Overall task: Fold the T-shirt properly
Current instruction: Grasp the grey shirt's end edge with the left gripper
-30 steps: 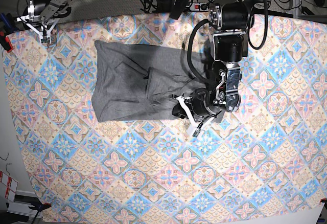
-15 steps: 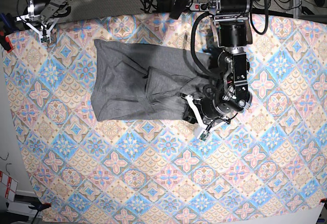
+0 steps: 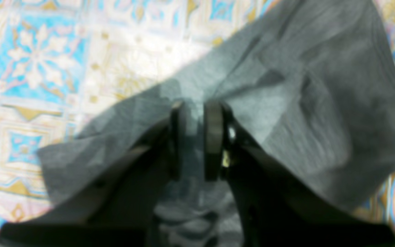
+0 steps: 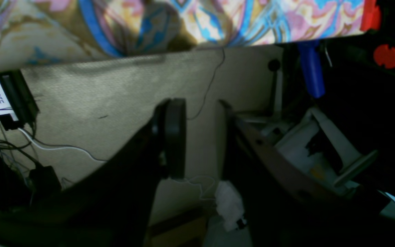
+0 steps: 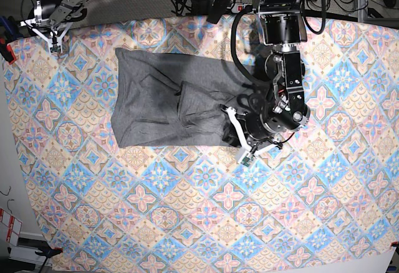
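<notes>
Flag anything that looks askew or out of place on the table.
The T-shirt is not flat: it is creased through the middle, and its right edge is bunched where the left gripper hovers over it. The right gripper sits idle at the tablecloth corner.

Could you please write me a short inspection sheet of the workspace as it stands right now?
Surface: tablecloth with a pastel tile pattern covers the table; it lies flat.
Job's things: grey T-shirt lies spread and creased near the table's far side, its edge by the left arm bunched.
Clutter: nothing seen on the cloth.
Grippers: left gripper is slightly open and empty, above the T-shirt; right gripper is open, empty, parked off the table's far corner.
Cables: a black hose loops along the left arm; thin wires lie on the floor.
Surroundings: red clamps at the table edge; power strip and cords behind the table.
</notes>
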You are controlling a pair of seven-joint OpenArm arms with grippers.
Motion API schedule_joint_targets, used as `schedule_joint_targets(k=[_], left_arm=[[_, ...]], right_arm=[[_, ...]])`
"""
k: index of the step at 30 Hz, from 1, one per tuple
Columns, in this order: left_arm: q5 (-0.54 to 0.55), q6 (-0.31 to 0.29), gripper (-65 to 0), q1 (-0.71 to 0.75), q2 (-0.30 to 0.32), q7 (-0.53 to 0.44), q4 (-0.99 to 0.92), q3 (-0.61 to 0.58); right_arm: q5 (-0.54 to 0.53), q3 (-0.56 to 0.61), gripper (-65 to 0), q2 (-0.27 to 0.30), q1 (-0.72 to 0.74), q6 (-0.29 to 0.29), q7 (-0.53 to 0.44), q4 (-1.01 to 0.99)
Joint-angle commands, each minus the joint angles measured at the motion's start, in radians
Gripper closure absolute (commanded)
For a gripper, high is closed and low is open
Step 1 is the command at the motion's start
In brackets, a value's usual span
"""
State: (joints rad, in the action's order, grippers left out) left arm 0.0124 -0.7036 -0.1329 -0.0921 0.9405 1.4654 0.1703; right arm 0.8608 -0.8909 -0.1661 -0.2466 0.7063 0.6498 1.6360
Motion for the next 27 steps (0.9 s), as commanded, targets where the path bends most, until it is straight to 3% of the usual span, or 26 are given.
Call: schedule_joint_targets(k=[1, 5, 7, 14, 17, 24, 27], left_arm=[[0.005, 0.005, -15.9, -0.041, 0.007, -0.013, 0.007, 0.019], [0.005, 0.005, -36.7, -0.063, 0.01, -0.008, -0.033, 0.051], [0.013, 0.005, -40.6, -0.064, 0.01, -0.01, -0.053, 0.05], [0.018, 0.005, -36.7, -0.156, 0.009, -0.05, -0.328, 0.059], [0.018, 0.005, -36.4, -0.158, 0.009, -0.117, -0.355, 0.059], [0.014, 0.005, -35.7, -0.161, 0.005, -0.119, -0.412, 0.022], [0.016, 0.005, -26.3, -0.179, 0.005, -0.119, -0.49, -0.007]], right_arm=[[0.008, -0.003, -14.7, 0.009, -0.003, -0.008, -0.002, 0.019], [0.008, -0.003, -14.7, 0.009, -0.004, -0.008, -0.002, 0.019], [0.008, -0.003, -14.7, 0.009, -0.004, -0.008, -0.002, 0.019], [0.008, -0.003, -14.7, 0.009, -0.004, -0.008, -0.002, 0.019], [0.008, -0.004, -14.7, 0.009, -0.004, -0.008, -0.002, 0.02], [0.008, -0.006, -14.7, 0.009, -0.004, -0.008, -0.002, 0.02], [0.008, -0.006, -14.7, 0.009, -0.004, -0.008, -0.002, 0.022]])
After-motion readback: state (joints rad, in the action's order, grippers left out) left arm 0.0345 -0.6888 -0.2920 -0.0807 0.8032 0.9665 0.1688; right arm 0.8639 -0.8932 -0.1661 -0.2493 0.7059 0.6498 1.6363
